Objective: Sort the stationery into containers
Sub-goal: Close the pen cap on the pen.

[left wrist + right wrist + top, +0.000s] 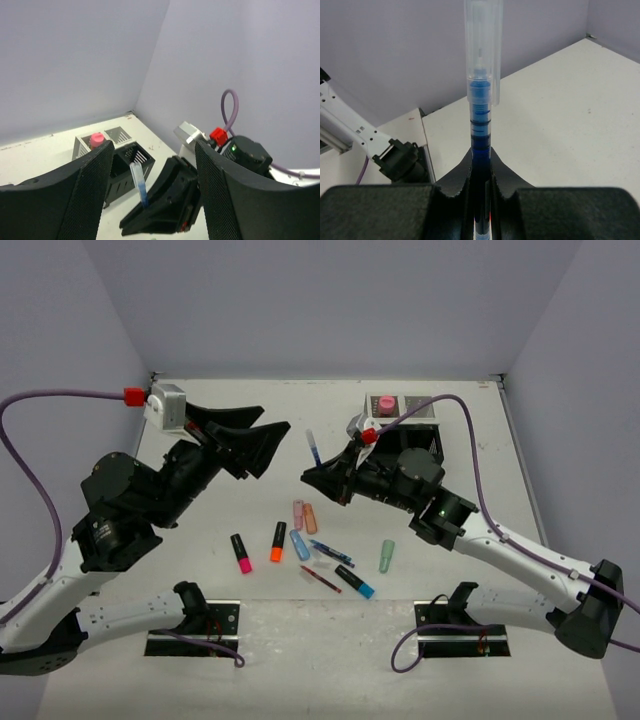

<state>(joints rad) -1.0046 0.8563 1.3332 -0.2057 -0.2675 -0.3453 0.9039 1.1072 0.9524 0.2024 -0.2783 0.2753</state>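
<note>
Right gripper [481,167] pinches the upright blue pen [481,100] low on its probably light, stiff, slippery barrel, above mid-table, short of the far-right-corner organizer [428,416]; left gripper [272,446] hangs spread, empty.

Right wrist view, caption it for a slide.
Right gripper fingers clamp a clear blue pen, white table beyond.

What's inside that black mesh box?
A pink glue stick stands in one pale compartment of the organizer; the pale one beside it looks empty. The dark compartments are partly hidden.
</note>
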